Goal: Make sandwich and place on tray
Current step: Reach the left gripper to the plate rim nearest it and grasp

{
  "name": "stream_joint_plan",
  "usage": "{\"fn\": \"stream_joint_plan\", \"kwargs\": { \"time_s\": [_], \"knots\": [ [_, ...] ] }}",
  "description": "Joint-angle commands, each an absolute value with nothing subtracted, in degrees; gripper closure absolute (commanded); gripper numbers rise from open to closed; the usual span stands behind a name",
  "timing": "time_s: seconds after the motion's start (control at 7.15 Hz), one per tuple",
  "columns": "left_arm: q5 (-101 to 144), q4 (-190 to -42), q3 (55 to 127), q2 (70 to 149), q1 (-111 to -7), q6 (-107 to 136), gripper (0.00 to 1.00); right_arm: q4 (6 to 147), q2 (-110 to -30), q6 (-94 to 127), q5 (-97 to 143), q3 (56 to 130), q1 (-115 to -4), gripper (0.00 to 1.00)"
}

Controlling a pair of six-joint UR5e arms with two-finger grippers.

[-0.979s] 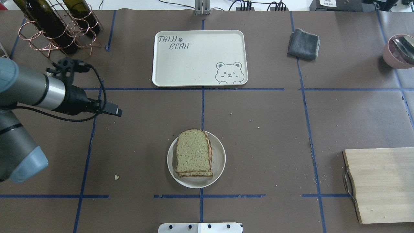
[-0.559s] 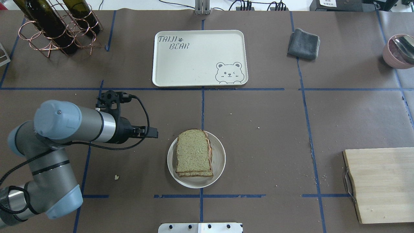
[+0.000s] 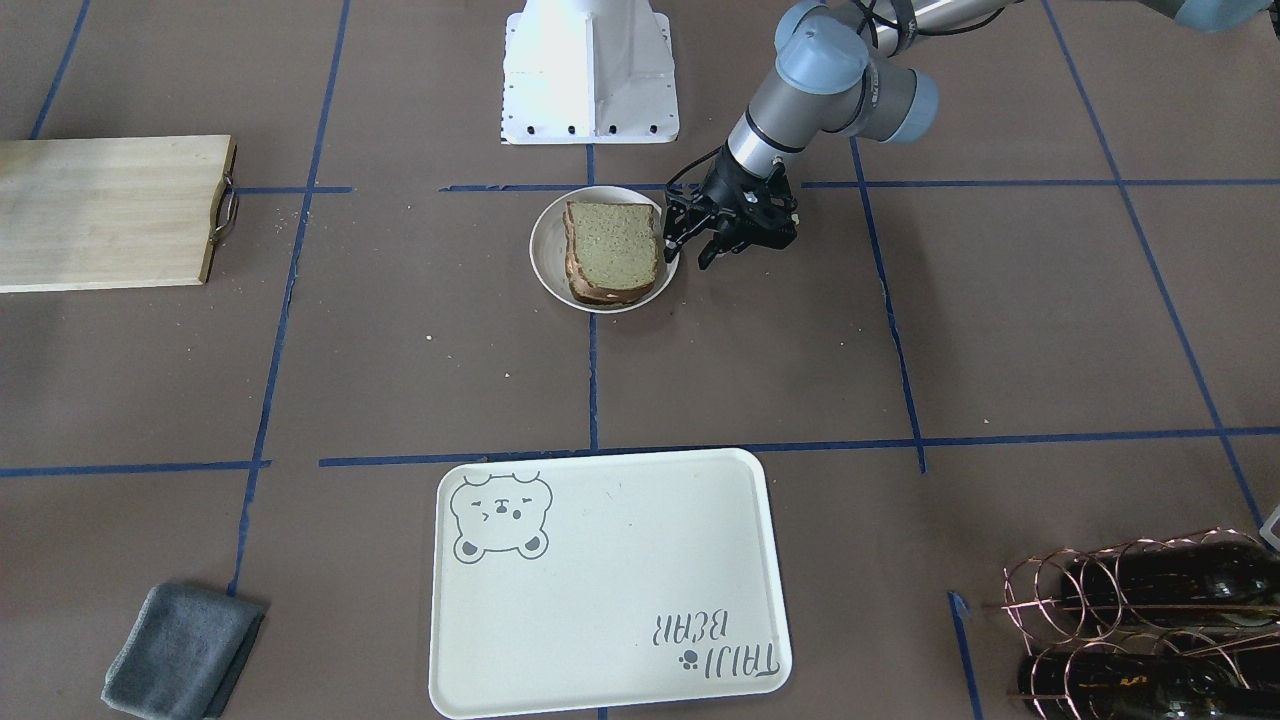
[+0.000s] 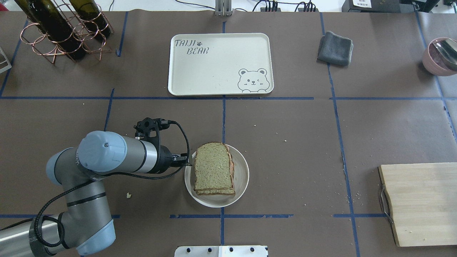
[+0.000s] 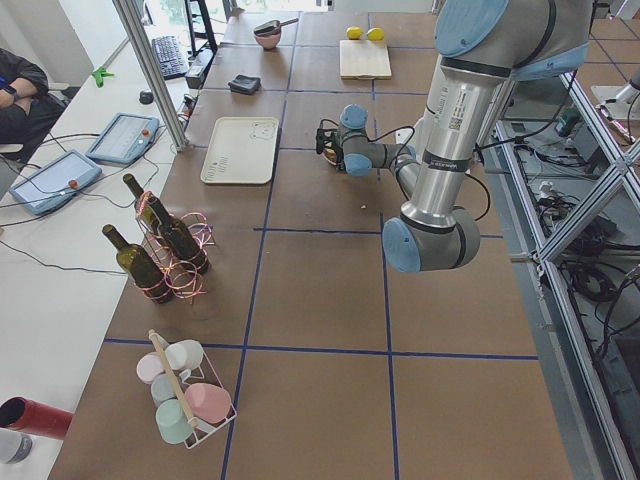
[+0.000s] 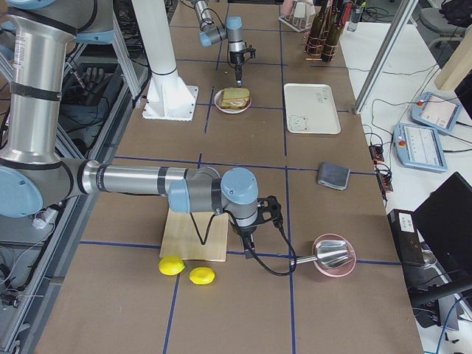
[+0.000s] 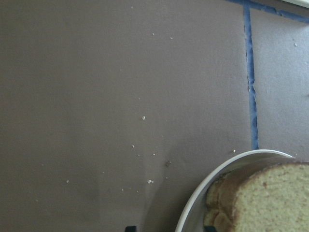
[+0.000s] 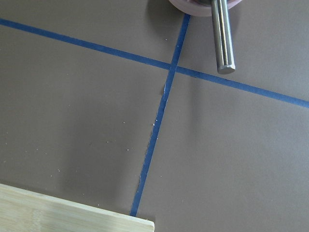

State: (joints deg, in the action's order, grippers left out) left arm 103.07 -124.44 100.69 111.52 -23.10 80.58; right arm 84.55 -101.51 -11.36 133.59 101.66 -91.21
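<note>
1. My right tool [image 6: 246, 242] hangs over the table [image 4: 285, 125] at the near right, between the wooden cutting board [image 4: 421, 203] and the pink bowl [image 4: 432, 67]. I cannot tell whether it is spread or pressed together.
2. The sandwich [image 4: 213, 167] lies stacked on a small round white plate [image 4: 242, 176], near centre.
3. My left tool [image 3: 690, 250] is spread at the plate's left rim, just beside the sandwich, pinching nothing.
4. The tray [image 4: 217, 67] sits far centre, well apart from the sandwich.
</note>
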Motion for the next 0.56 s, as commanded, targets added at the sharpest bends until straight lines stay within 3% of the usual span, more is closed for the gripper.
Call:
{"fn": "stream_joint_plan", "kwargs": {
  "time_s": [0.0, 0.28, 0.42],
  "knots": [
    [103.2, -124.8, 98.6, 112.4, -21.8, 80.8, 0.52, 84.6, -101.5, -11.2, 133.6, 101.7, -91.1, 0.00],
    [103.3, -124.8, 98.3, 112.7, -21.8, 80.8, 0.66, 84.6, -101.5, -11.1, 133.6, 101.6, -91.1, 0.00],
    [103.3, -124.8, 98.2, 112.8, -21.2, 80.8, 0.78, 84.6, -101.5, -11.0, 133.7, 101.6, -91.1, 0.00]
  ]
}}
